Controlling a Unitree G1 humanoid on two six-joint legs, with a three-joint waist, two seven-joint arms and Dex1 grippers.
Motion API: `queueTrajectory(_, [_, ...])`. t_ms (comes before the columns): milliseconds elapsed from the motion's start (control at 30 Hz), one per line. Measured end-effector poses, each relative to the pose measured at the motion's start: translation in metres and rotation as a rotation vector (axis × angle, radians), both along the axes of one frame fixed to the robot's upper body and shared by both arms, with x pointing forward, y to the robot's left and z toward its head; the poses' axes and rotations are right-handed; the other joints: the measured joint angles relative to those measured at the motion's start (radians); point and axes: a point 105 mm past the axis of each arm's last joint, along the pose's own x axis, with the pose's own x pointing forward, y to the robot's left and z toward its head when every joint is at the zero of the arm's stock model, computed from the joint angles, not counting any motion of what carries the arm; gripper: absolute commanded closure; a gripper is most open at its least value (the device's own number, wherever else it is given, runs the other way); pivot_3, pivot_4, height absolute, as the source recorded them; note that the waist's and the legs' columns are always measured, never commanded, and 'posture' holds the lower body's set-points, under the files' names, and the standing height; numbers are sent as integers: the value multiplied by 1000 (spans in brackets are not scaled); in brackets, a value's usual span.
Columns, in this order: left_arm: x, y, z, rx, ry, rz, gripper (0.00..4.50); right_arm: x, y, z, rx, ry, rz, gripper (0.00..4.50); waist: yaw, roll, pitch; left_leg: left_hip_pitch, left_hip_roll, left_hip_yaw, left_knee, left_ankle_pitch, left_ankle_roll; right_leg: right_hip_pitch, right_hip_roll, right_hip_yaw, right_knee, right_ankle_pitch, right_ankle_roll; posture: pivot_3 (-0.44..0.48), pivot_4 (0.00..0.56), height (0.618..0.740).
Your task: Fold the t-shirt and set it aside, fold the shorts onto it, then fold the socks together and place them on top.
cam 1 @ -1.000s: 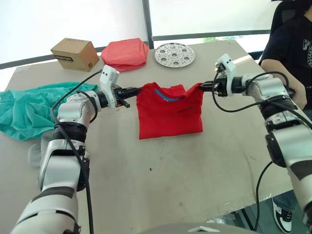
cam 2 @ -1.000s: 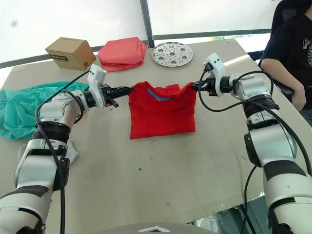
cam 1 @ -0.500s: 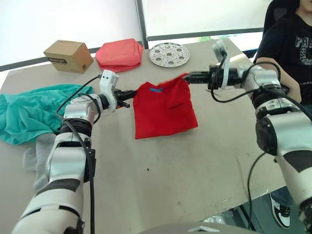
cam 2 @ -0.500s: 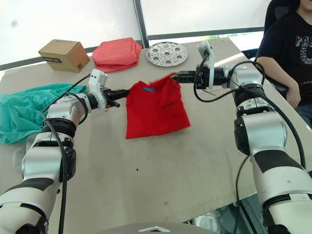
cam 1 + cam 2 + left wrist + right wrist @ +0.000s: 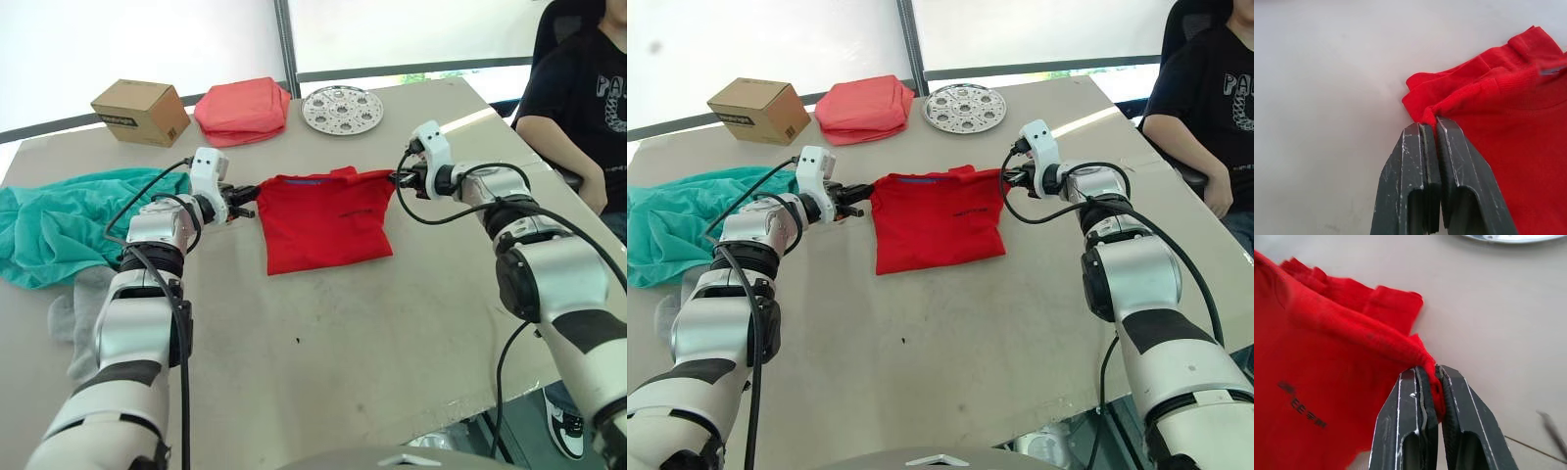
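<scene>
T-shirt [image 5: 326, 218]: red, folded to a rough rectangle, lying flat near the middle of the table [image 5: 372, 333], collar edge toward twelve o'clock, dark chest print facing up. Pinched at both far corners.

Left gripper [image 5: 1435, 122]: fingers pressed together with almost no gap, clamped on the bunched red corner at the shirt's ten o'clock. Seen from the head at [image 5: 247, 197], low over the tabletop.

Right gripper [image 5: 1436, 372]: fingers likewise drawn narrow, a fold of red cloth squeezed between the tips at the shirt's two o'clock corner. Seen from the head at [image 5: 396, 179], close to the tabletop.

Shorts [image 5: 54, 220]: teal, spread in loose folds at nine o'clock of the shirt, well apart from it, reaching the table's left edge.

Socks [image 5: 78, 313]: light grey, lying at about eight o'clock of the shirt, just beside the near edge of the shorts and partly behind the left arm.

Along the far side at twelve o'clock: cardboard box [image 5: 140, 108], salmon-pink cloth bundle [image 5: 243, 107] and round metal plate [image 5: 342, 109] with holes, in a row, all apart from the shirt.

Person [image 5: 578, 93] in a black printed shirt, seated at two o'clock beyond the table's right corner.
</scene>
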Motion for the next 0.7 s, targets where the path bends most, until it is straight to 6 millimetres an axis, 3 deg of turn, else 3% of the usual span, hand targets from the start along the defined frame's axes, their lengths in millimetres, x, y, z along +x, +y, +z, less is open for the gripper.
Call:
queueTrajectory(133, [-2,4,1,-39,-9,16,1874,0,-13,-12,25,23,-55,1559,-2,0,0,0,0,0,0,0,0,0,0,0,0,0,0,0,150,740])
queueTrajectory(167, [-3,5,2,-49,-11,23,1243,0,-14,-12,25,18,-64,922,-2,0,0,0,0,0,0,0,0,0,0,0,0,0,0,0,150,740])
queueTrajectory(233, [-7,8,3,-85,-18,41,435,3,-15,-5,37,-28,-74,125,-5,0,0,0,0,0,0,0,0,0,0,1,0,0,0,0,150,740])
queueTrajectory(333, [-17,10,13,-142,-68,48,435,8,-16,18,116,-138,-92,125,-6,0,0,0,0,0,-1,0,0,0,0,1,0,0,0,0,150,740])
queueTrajectory(400, [-30,5,31,-204,-158,23,435,7,-19,40,193,-264,-100,125,-3,0,0,0,1,0,-1,0,0,0,0,1,-1,0,0,0,150,740])
queueTrajectory(500, [-42,-1,44,-209,-235,-4,435,-3,-16,44,223,-340,-101,125,4,0,-1,0,1,-1,0,0,0,1,0,1,-1,0,0,0,150,740])
queueTrajectory(567, [-61,-11,49,-213,-296,-40,435,-26,-15,39,265,-394,-127,125,9,1,-3,0,1,-2,0,0,0,1,1,2,-1,0,0,0,150,740])
queueTrajectory(633, [-87,-34,42,-244,-316,-94,435,-65,-17,10,344,-337,-229,125,18,4,-3,0,0,-5,0,0,0,2,3,11,0,0,0,0,150,740])
queueTrajectory(700, [-96,-44,43,-279,-321,-96,435,-81,-20,7,364,-307,-302,125,29,6,-2,-1,0,-4,0,1,-2,1,4,14,-1,1,2,0,150,740])
